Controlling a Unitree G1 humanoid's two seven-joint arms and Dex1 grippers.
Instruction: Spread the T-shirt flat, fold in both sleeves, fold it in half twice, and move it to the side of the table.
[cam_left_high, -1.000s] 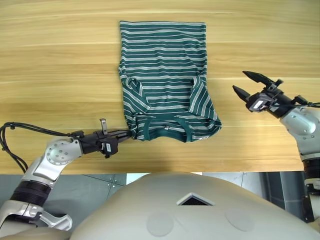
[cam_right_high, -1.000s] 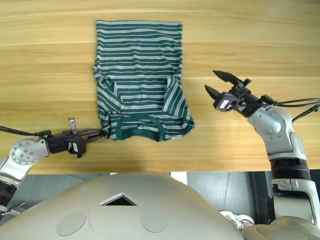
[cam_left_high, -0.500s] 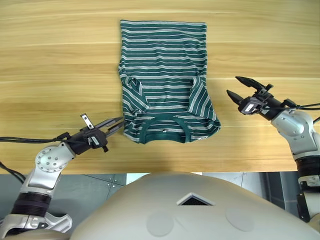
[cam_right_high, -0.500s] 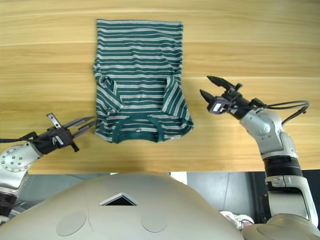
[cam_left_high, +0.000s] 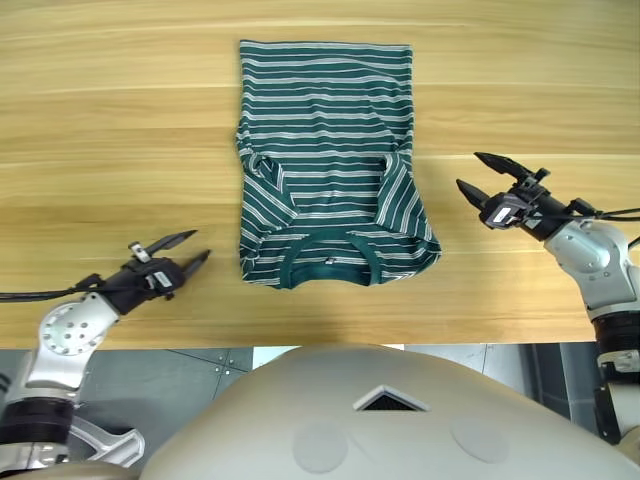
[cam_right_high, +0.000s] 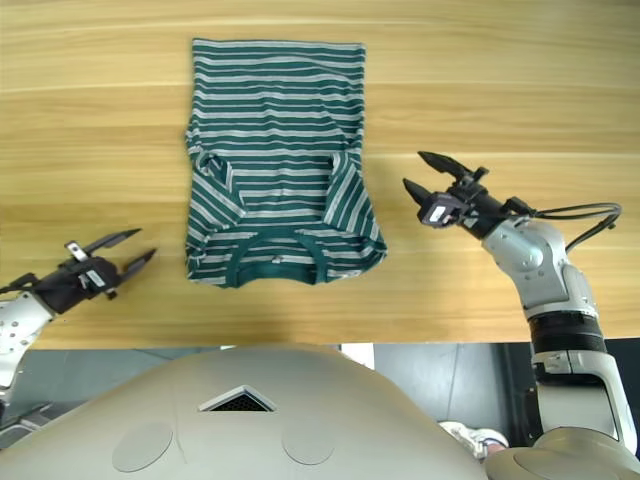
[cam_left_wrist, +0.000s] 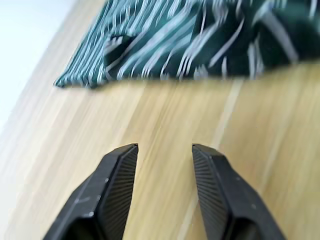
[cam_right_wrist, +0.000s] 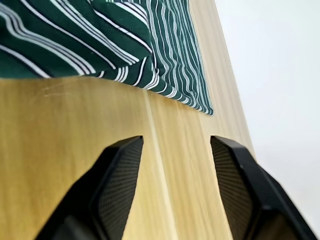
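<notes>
T-shirt: green with pale stripes, the T-shirt (cam_left_high: 325, 160) lies flat on the table (cam_left_high: 120, 120) between the two grippers. Both sleeves are folded in over the chest, collar nearest the robot, hem at the far end.
Left gripper: the left gripper (cam_left_high: 198, 244) has its fingers part open with nothing between them. Its tips point at the shirt's near left corner, which lies just ahead of them, a strip of bare wood between.
Right gripper: the right gripper (cam_left_high: 467, 169) is also part open and empty. The shirt's right edge, by the folded sleeve, lies near its tips, not touching.
Table: light wood planks.
</notes>
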